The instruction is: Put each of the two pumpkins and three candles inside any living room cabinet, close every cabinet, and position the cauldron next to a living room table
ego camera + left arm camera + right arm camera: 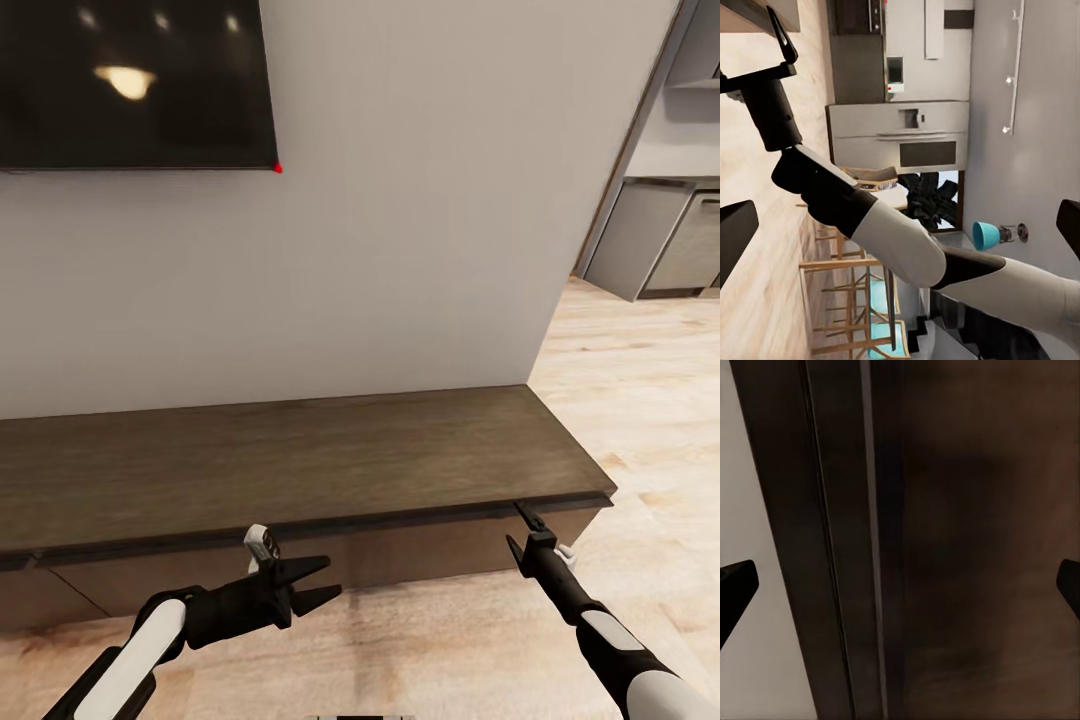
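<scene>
The cabinet (300, 450) is a long, low dark-brown unit against the wall, and its drawer fronts (420, 555) look shut. My right gripper (517, 525) is open, with its tips up at the lip under the cabinet's top near the right end. The right wrist view has the dark wood (967, 540) very close, with one fingertip (735, 585) at each side. My left gripper (333, 577) is open and empty. It hangs in front of the drawer front and points toward the right arm (870, 217). The pumpkins, candles and cauldron are out of view.
A black TV (130, 80) hangs on the grey wall above the cabinet. Pale wood floor (640, 420) runs past the cabinet's right end to grey kitchen units (660, 240). In the left wrist view I see an oven wall (900, 135) and wooden chairs (847, 300).
</scene>
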